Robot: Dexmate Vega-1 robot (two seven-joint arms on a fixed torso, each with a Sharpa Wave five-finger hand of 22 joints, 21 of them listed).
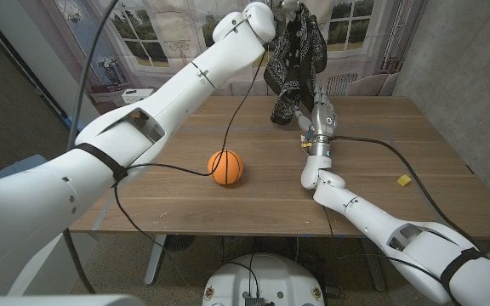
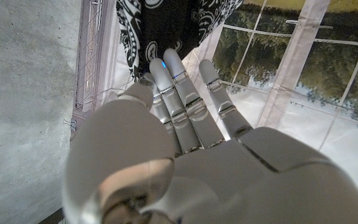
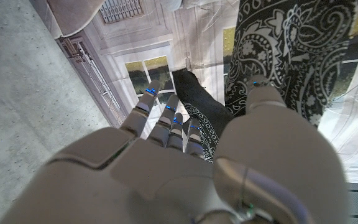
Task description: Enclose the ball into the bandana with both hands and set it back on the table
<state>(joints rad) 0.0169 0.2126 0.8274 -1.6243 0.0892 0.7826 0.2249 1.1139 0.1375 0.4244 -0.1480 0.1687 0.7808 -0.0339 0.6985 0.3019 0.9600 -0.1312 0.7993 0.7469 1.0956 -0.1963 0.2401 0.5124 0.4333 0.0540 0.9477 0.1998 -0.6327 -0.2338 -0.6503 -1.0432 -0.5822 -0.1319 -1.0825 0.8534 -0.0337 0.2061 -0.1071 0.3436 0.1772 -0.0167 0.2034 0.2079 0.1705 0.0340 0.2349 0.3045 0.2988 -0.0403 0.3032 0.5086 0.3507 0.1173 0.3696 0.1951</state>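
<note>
1. The left hand (image 2: pixel 185 168) pinched the black-and-white paisley bandana (image 1: pixel 296 55), holding it high above the wooden tabletop's (image 1: pixel 415 161) far edge.
2. The right hand (image 1: pixel 320 119) was open beside its lower end.
3. The orange rubber ball (image 1: pixel 225 167) sat mid-tabletop.

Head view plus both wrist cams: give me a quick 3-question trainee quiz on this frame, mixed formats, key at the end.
1. True or false: the ball is already wrapped in the bandana.
2. Multiple choice: where is the bandana? A) spread flat on the table B) hanging in the air above the table's far side C) draped over the ball
3. Fill in: the small item near the table's right edge is a ____ piece.

Key:
1. False. The ball sits bare on the table, apart from the cloth.
2. B. The left hand is up at its top; the right hand is at its lower end.
3. Yellow.
</note>
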